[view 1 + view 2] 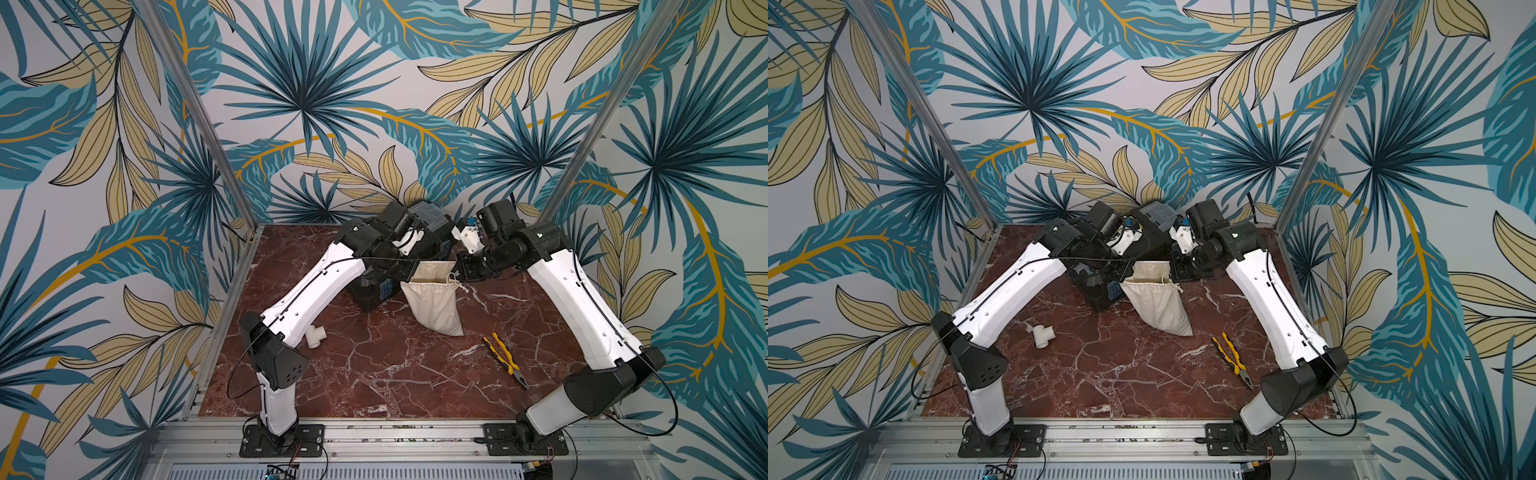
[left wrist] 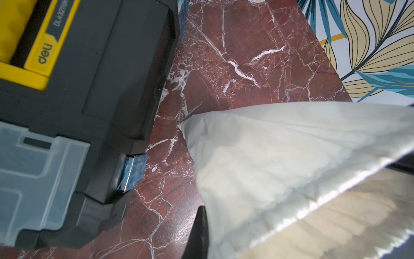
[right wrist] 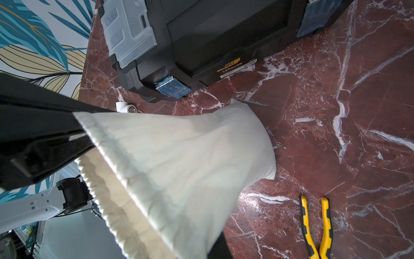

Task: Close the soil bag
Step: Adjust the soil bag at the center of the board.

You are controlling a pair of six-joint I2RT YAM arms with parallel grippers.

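Left end effector point(image 1: 406, 277) and right end effector point(image 1: 460, 277) each appear clamped on the hem of the cream cloth drawstring soil bag point(image 1: 434, 305), at opposite ends of its gaping mouth. The bag's base rests mid-bench and its long axis rises toward the far edge. Its thin white cord point(image 1: 454, 279) exits at the right-hand end, so the right arm is nearer. Just beside the bag, the black plastic toolbox point(image 2: 107, 67) reads "deli" and a code beginning "DL432".

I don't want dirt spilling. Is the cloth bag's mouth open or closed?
Open: in both top views the soil bag shows its inside wall above the front hem.
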